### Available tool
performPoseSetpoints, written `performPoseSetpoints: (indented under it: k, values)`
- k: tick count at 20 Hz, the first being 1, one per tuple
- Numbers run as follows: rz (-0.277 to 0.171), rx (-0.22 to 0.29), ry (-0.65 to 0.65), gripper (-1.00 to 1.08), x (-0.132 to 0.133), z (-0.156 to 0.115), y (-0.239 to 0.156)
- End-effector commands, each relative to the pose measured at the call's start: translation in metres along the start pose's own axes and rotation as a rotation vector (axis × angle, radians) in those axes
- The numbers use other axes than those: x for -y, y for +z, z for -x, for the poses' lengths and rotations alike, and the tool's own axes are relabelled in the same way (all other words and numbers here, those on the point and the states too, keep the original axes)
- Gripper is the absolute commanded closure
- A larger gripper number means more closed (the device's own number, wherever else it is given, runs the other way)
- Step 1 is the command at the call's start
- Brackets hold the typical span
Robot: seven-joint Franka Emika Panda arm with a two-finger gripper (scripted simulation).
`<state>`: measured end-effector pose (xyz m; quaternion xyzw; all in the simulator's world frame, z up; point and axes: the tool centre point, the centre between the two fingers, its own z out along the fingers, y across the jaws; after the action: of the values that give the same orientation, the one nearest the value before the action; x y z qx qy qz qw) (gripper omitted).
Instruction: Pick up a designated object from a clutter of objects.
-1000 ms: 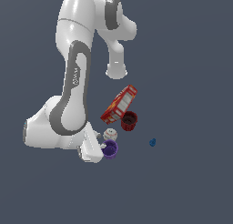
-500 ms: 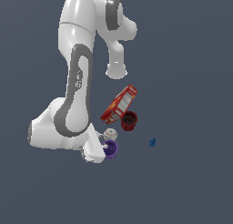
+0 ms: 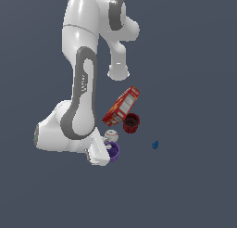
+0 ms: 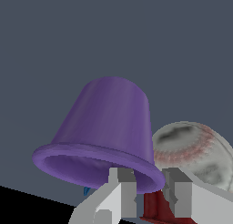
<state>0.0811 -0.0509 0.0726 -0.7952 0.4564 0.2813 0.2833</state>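
Flat slate-grey ground (image 3: 194,185) filled the scene, plain and unmarked, with the clutter gathered near the white arm (image 3: 83,97). The gripper (image 4: 148,191) was down at the purple cup (image 4: 107,132), and in the wrist view its two pale fingers (image 4: 123,193) stood with a narrow gap between them right at the cup's flared rim. The rim seemed to pass in front of or between the tips, but whether the fingers were pinching it could not be told. In the exterior view the gripper's white body (image 3: 97,153) covered one side of the purple cup (image 3: 114,150), but the fingers themselves still showed there.

The cup showed as a tapered shape with its wide rim nearest the fingers and its narrower base pointing away from them. Just beside it, touching or nearly so, sat the white ball (image 4: 195,150), mottled grey with reddish stitching. Beyond the ball from the gripper stood the dark red cup (image 3: 131,123), of which a dark red patch (image 4: 157,205) showed between the fingers in the wrist view. The red printed box (image 3: 122,105) lay tilted just past that cup. The tiny blue piece (image 3: 155,144) lay well apart from the gripper, off to the exterior view's right.
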Motion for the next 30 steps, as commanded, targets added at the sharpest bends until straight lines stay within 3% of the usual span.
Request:
performPoseSetpoints:
  k: [1,15,30]
  values:
    - [0.003,0.004,0.002,1.08,-0.001,-0.001,0.003]
    - [0.0,0.0,0.001,1.08,-0.006,0.013,-0.026]
    - [0.002,0.0,0.005,1.08,-0.037,0.082,-0.166]
